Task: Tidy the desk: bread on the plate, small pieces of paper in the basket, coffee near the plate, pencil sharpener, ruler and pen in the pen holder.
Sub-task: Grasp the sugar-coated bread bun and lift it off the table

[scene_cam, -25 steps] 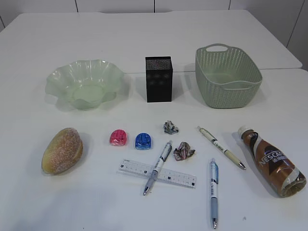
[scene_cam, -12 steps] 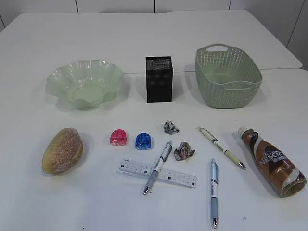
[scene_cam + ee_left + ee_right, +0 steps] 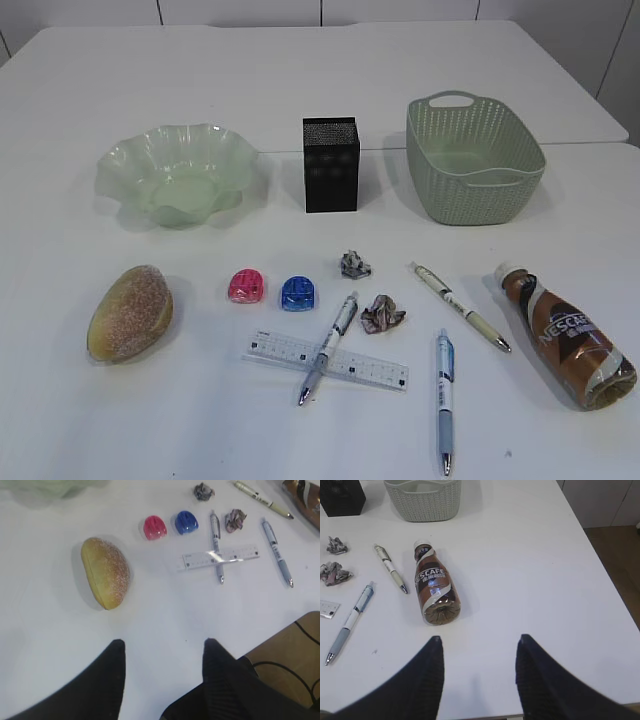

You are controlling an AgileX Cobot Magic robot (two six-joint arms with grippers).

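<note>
Left gripper stood about half open, nothing between the fingers, hovering clear of the white table with the bread at its 11 o'clock. Right gripper was the same: half open, empty, above bare table, the coffee bottle lying on its side at its 11 o'clock, cap pointing away. Versus the earlier exterior frames, nothing had shifted; every item sat where it was a second before. The exterior view showed no arm at all, only the layout: green plate at 10 o'clock, black pen holder at 12, basket at 2, all empty. Nearer the camera: bread at 8 o'clock, pink sharpener and blue sharpener side by side near centre, two paper wads, ruler with a pen lying across it, a cream pen and a blue-grip pen at 5 o'clock, coffee at 4. Only the left wrist view showed a brown floor corner with cables; only the right wrist view showed the table's right edge and floor beyond.
</note>
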